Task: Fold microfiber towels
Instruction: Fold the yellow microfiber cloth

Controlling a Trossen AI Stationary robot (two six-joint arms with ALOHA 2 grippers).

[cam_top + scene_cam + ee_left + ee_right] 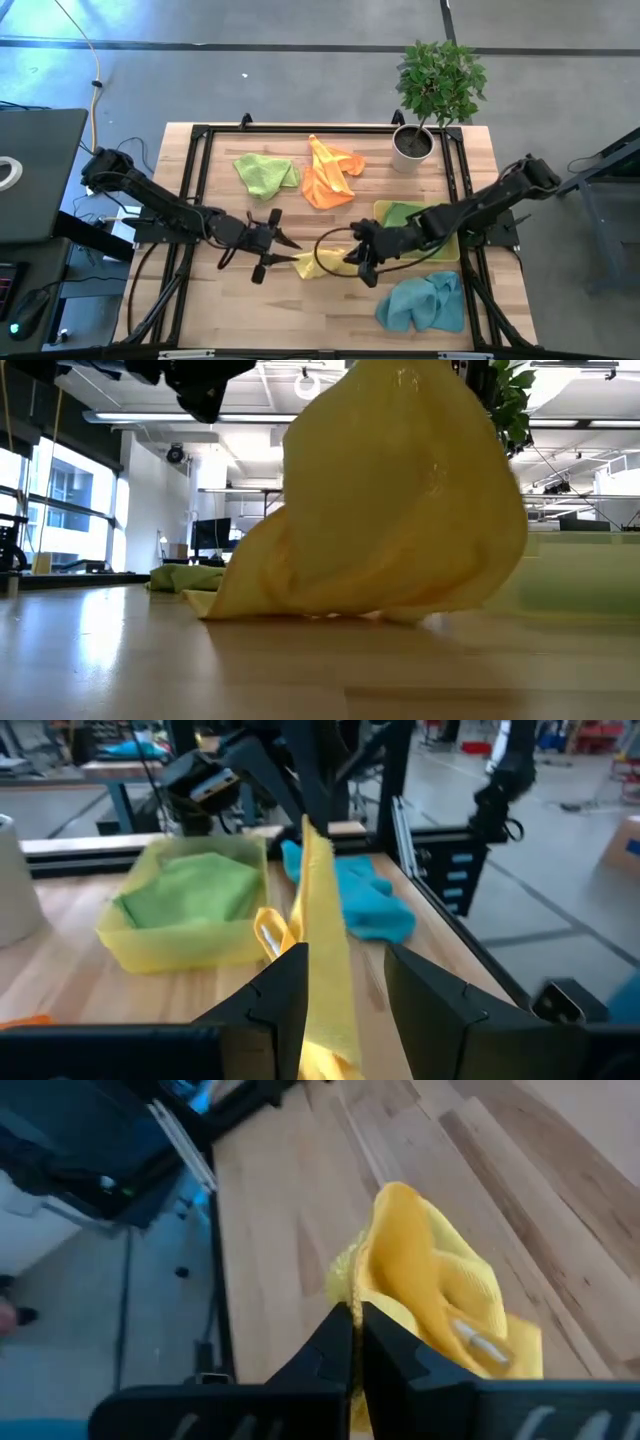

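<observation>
A yellow towel stands bunched up at the table's near middle, its top raised and its lower edge on the wood. My right gripper is shut on its top. My left gripper hovers just left of the towel with its fingers apart. In the left wrist view a yellow strip of the towel shows between them. A lime green towel and an orange towel lie crumpled on the far half. A teal towel lies at the near right. My right gripper pinches a bunched fold of the yellow towel between its two fingertips, coming slanting down from the table's right side. The towel hangs below the fingers, puffed out, with its lower edge resting on the table. My left gripper: I cannot tell whether its fingers touch the yellow strip.
A yellow bin with a green towel inside stands at the right, under my right arm. A white plant pot with a leafy plant stands at the far right corner. Bare wood lies in front of the towel near the front edge.
</observation>
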